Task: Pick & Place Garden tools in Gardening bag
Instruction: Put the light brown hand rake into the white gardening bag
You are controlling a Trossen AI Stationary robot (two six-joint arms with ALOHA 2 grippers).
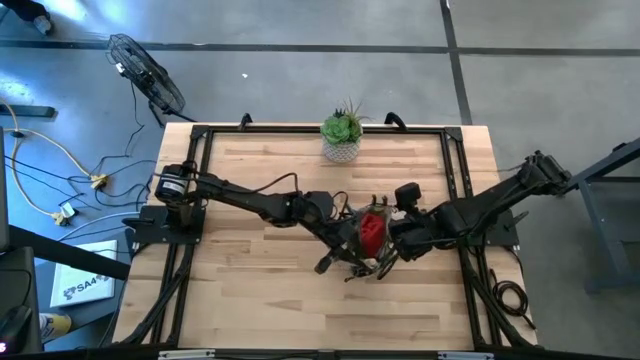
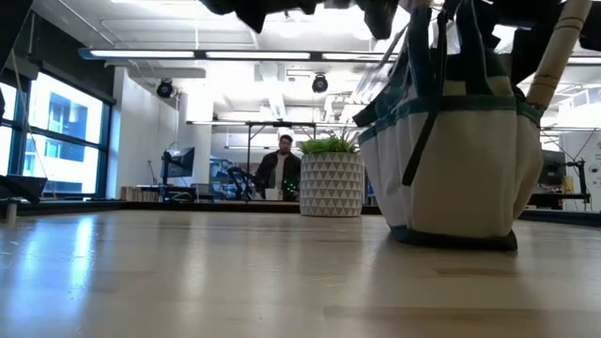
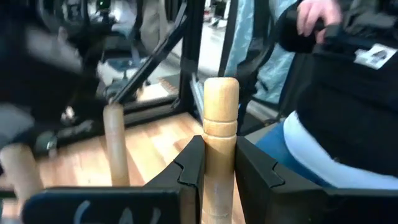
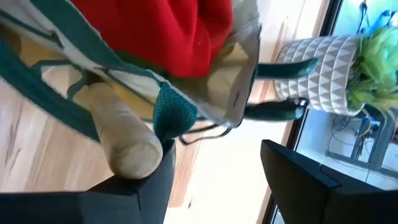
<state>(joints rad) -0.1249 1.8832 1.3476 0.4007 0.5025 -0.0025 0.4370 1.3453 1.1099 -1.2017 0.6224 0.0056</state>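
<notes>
The tan gardening bag (image 1: 368, 243) with green trim stands upright on its base at the table's middle (image 2: 460, 141). A red item (image 4: 168, 31) lies in its open top. Several wooden handles stick up from it (image 3: 115, 146), and one leans out at its side (image 2: 554, 56). My left gripper (image 3: 219, 177) reaches in level from the table's left (image 1: 338, 230) and is shut on one upright wooden tool handle (image 3: 221, 118). My right gripper (image 4: 224, 186) hangs open above the bag's right rim (image 1: 388, 245), slanting down. Another handle's end (image 4: 127, 146) lies close beside one of its fingers. My left gripper pinches the upright wooden handle a little below its rounded top end (image 3: 220, 163), one dark finger (image 3: 186, 174) on each side. The fingers come in level from the table's left and lie across the handle. The gripper's own body hides the tool's lower part.
A green succulent in a white patterned pot (image 1: 342, 137) stands at the table's far edge, behind the bag (image 2: 331, 183). The bare wooden tabletop (image 1: 250, 300) stretches toward the near edge and the left. A person (image 2: 282, 169) shows in the room beyond, and a hand (image 3: 317, 15) past the table.
</notes>
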